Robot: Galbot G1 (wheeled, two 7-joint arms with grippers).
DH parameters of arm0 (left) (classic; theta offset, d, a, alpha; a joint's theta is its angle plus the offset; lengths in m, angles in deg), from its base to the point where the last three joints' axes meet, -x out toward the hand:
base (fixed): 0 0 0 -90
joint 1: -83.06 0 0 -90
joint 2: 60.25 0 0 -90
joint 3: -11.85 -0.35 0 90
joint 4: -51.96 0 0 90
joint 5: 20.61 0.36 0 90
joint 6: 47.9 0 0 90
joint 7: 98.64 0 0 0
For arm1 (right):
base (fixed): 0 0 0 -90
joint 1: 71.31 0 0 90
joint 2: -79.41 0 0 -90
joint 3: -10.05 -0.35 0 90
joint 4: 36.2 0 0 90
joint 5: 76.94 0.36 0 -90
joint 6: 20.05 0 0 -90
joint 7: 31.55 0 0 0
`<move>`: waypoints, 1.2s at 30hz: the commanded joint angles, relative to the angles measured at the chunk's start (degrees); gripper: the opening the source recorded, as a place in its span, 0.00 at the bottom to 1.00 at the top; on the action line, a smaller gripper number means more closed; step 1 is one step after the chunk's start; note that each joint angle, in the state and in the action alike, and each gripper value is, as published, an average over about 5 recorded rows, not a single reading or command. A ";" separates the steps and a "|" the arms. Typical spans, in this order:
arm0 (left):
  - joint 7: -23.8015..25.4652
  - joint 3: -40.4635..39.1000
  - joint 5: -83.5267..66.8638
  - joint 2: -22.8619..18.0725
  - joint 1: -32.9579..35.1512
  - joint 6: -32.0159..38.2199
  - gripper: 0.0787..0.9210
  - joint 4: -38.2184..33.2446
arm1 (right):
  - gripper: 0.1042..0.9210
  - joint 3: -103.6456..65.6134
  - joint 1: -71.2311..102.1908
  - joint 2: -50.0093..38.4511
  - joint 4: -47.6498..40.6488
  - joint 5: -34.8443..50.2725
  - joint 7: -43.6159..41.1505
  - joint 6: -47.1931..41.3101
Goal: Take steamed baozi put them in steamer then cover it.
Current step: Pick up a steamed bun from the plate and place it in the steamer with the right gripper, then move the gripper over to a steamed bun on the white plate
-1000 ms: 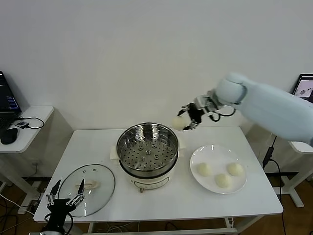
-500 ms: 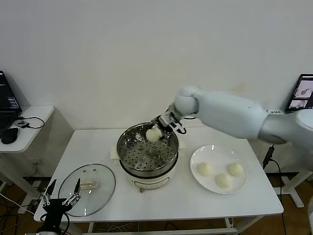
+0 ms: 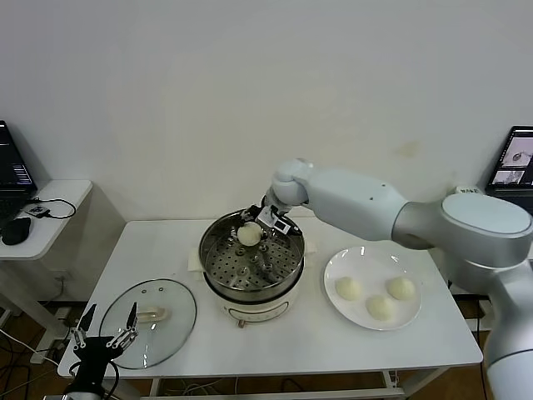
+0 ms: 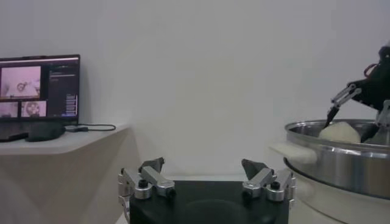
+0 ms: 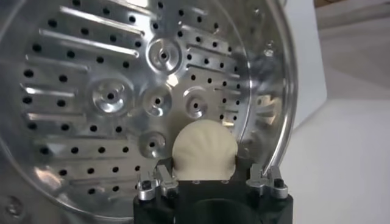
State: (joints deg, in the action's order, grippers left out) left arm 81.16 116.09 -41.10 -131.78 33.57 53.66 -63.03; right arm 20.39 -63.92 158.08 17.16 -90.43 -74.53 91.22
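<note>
The steamer (image 3: 218, 250) stands mid-table, its perforated steel floor (image 5: 122, 91) bare. My right gripper (image 3: 255, 230) reaches in over the steamer's back rim, shut on one steamed baozi (image 3: 248, 234). That bun (image 5: 203, 149) sits between the fingers just above the floor, near the wall. Three more baozi (image 3: 380, 307) lie on the white plate (image 3: 350, 258) to the right. My left gripper (image 3: 104, 335) hangs open and empty at the front-left table edge. From there it sees the steamer's side (image 4: 341, 161) and the held bun (image 4: 341, 131).
The glass lid (image 3: 171, 327) with its cream handle lies flat on the table front left, right by the left gripper. A side desk with a laptop (image 3: 12, 171) stands at the far left, and a monitor (image 3: 518, 154) at the far right.
My right arm has swung left and down, carrying the baozi from beyond the steamer's back right rim into the basket. The left gripper has barely moved.
</note>
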 commanded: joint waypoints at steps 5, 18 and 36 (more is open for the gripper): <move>0.00 0.05 0.15 -0.01 -0.13 0.06 0.88 -0.13 | 0.69 -1.00 1.62 3.06 -5.12 -8.25 4.04 6.08; -0.06 0.28 0.19 -0.02 -0.06 -0.01 0.88 -0.55 | 0.88 -0.95 -1.67 -1.22 0.62 -1.73 2.30 3.55; 0.07 0.58 -0.29 2.02 -1.83 -0.73 0.88 0.32 | 0.88 2.55 -15.38 -43.58 39.38 27.74 -12.86 -37.99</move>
State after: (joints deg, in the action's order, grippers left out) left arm 81.23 116.61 -41.36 -130.02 31.86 52.93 -62.77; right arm 22.25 -75.83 130.01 44.19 -70.58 -83.47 65.85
